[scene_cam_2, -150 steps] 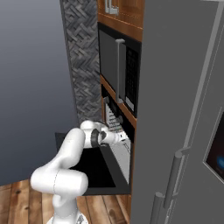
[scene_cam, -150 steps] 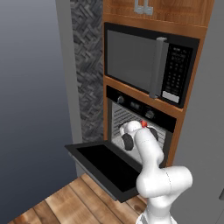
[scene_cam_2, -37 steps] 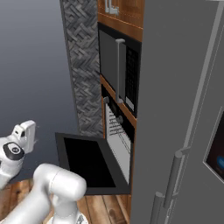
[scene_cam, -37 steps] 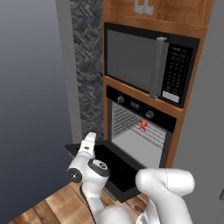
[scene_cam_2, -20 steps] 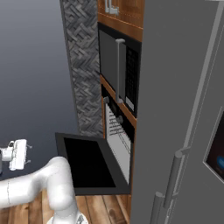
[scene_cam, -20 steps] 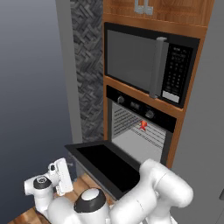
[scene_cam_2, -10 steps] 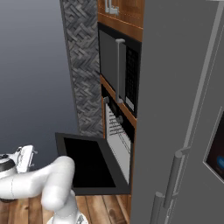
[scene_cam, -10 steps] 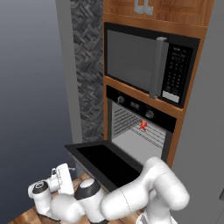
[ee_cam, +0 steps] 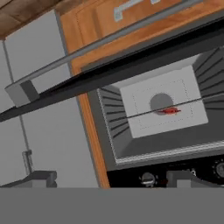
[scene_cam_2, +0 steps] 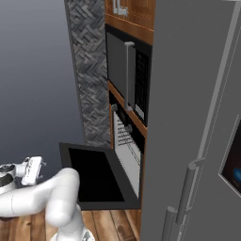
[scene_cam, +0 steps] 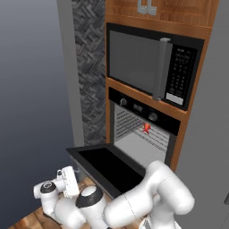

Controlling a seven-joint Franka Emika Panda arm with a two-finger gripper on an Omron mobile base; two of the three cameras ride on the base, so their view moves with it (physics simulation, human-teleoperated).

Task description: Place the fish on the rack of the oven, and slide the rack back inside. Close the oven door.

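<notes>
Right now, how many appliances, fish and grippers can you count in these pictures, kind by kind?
Appliances: 3, the oven with its door down, the microwave and the fridge
Fish: 1, the fish on the rack
Grippers: 1, the gripper, open
Total: 5

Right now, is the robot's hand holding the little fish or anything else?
No, nothing is held. The hand is open and empty, low down beside the open oven door. The fish lies on the rack inside the oven.
</notes>
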